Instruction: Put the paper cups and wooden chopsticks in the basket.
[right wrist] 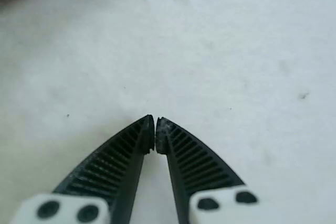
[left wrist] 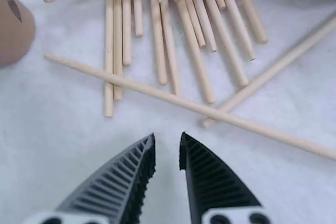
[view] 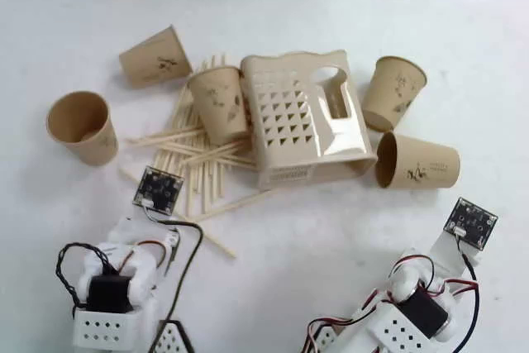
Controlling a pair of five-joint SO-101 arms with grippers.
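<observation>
White table (view: 314, 254) with scattered chopsticks (view: 194, 155), paper cups (view: 80, 126), cream basket (view: 302, 121)

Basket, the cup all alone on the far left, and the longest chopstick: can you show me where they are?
basket (view: 285, 117), high view, on its side wall with the holes.
paper cup (view: 81, 126), high view, on its inside, seen through the open mouth.
long chopstick (left wrist: 142, 89), left wrist view, on the bare shaft.

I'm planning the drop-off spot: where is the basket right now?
In the high view the basket lies tipped over mid-table, with a paper cup and the chopstick pile beside its left side and two other cups to its right.
</observation>
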